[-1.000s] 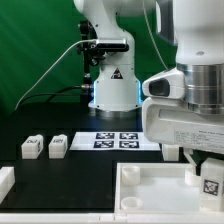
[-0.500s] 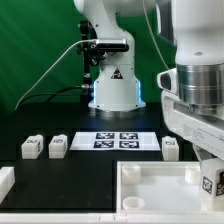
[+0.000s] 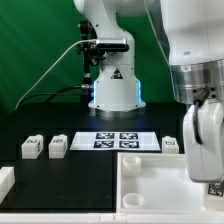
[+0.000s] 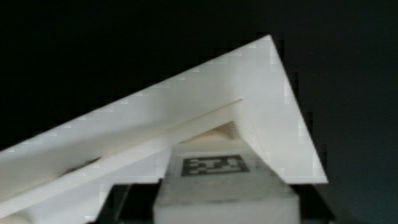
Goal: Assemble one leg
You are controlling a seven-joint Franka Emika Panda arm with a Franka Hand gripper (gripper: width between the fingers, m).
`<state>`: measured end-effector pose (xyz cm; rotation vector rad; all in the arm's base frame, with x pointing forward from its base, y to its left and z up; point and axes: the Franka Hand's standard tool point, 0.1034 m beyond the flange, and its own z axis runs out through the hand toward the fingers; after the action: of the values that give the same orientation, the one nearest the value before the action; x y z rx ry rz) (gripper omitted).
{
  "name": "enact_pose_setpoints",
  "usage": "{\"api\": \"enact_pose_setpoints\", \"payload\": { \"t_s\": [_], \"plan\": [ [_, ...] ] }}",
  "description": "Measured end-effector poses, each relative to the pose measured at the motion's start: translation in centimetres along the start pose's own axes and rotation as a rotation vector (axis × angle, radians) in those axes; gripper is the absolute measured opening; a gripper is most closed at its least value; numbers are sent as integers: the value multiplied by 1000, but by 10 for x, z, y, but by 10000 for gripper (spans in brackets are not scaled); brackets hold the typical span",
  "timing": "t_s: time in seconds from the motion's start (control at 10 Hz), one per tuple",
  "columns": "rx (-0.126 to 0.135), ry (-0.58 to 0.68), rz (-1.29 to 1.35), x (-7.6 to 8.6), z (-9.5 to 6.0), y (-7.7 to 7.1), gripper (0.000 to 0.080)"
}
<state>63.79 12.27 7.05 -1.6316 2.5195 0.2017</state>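
Pincer point(image 3: 210, 180) grasping one leg point(image 4: 215, 168); three legs point(image 3: 31, 148) point(image 3: 58, 146) point(image 3: 171, 146) lie loose

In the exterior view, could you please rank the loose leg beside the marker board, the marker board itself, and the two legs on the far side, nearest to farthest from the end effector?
1. The single leg, just at the exterior view's left of the end effector.
2. The marker board, mid-table.
3. The two legs at the exterior view's left, side by side.

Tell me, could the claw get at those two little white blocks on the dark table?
Probably yes. The two blocks stand in the open with nothing above or around them; the claw is only far off, over the big white tray.
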Motion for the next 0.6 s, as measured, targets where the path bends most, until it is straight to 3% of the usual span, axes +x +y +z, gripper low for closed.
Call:
{"api": "enact_pose_setpoints", "payload": {
  "t_s": [0.4,0.5,0.6],
  "plan": [
    [11,17,-19,1,0,1,298],
    [8,18,-21,1,1,2,369],
    [9,17,-23,0,1,2,556]
  ]
}}
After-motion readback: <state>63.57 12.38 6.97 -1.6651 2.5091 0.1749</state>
